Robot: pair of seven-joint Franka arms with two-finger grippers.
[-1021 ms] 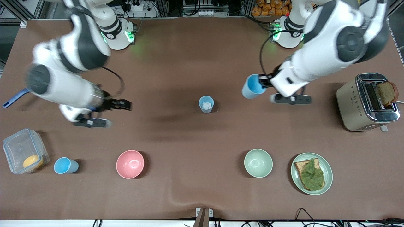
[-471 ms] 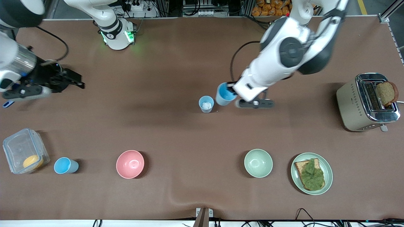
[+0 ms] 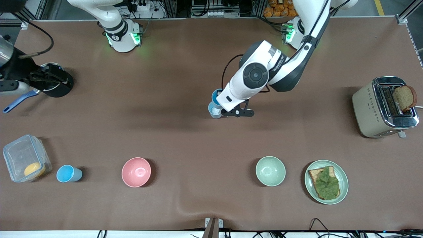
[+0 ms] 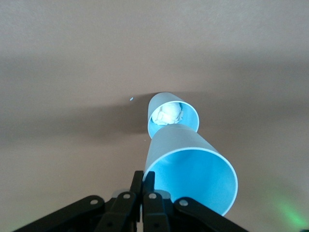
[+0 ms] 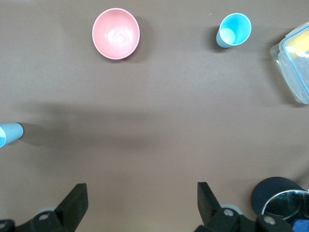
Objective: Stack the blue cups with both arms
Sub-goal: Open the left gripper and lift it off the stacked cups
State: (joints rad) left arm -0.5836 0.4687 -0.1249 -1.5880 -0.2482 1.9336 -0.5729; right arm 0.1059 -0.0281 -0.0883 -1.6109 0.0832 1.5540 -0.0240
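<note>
A brown table covering [image 3: 185, 142] is spread across the whole frame, with a raised wrinkle seen at the lower centre edge. Along the top of the frame, metal framing, cables and a crate of orange items are glimpsed. At the right edge a chrome toaster [image 3: 385, 107] is stood with a slice of dark bread [image 3: 405, 97] poking from its slot. Along the lower part of the frame are lined up a clear lidded container [image 3: 24, 158], a lone blue cup [image 3: 67, 174], a pink bowl [image 3: 136, 172], a pale-green bowl [image 3: 270, 171] and a green plate [image 3: 343, 180] carrying toast topped with lettuce [image 3: 325, 183].

At centre frame, the left arm is reached down from the upper right, elbow bent. The left gripper [image 4: 143, 186] is clamped tight on the rim of a held blue cup [image 4: 190, 174], which is tilted and hung over the centre blue cup [image 3: 213, 112]; that one is stood upright on the table with a crumpled white wad [image 4: 167, 114] seen inside.

At the upper left edge, the right arm is drawn back. The right gripper [image 5: 140, 203] is spread wide and empty, held over the black pot [image 3: 54, 81] with its blue handle [image 3: 18, 100].
</note>
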